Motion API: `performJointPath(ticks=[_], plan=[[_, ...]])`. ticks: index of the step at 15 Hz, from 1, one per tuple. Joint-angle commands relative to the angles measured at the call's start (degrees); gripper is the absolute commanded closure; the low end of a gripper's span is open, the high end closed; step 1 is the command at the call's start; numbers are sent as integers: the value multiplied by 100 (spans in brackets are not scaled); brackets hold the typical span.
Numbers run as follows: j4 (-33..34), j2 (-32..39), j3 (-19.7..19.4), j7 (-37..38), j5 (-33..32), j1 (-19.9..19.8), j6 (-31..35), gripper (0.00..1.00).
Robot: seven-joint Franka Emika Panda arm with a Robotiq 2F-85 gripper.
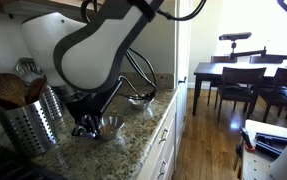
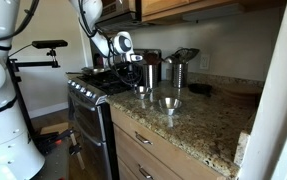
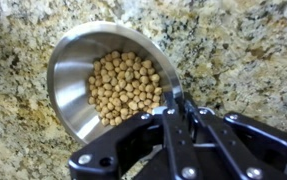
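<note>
A shiny metal bowl (image 3: pixel 73 75) holding several tan chickpeas (image 3: pixel 123 85) rests on the speckled granite counter (image 3: pixel 243 50). In the wrist view my gripper (image 3: pixel 175 103) comes in from the bottom, its black fingers (image 3: pixel 166 125) shut on the bowl's near right rim. In both exterior views the arm reaches down over the counter, with the gripper (image 1: pixel 83 126) (image 2: pixel 136 76) at that bowl (image 1: pixel 110 124) (image 2: pixel 143 91). A second small metal bowl (image 1: pixel 140 98) (image 2: pixel 169 102) sits apart on the counter; its contents are not visible.
A perforated steel utensil holder (image 1: pixel 28 118) (image 2: pixel 178 68) with wooden spoons stands on the counter. A stove (image 2: pixel 88 95) adjoins the counter. A dark dining table with chairs (image 1: pixel 238 80) stands beyond the counter's edge.
</note>
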Motion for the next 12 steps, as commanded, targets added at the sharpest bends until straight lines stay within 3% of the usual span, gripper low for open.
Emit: performJointPath(ticks=[1,12], plan=[[-336,-427,-123,359,-226,124,-213,92],[-336,-591,-70,512,-455,67,-627,92]])
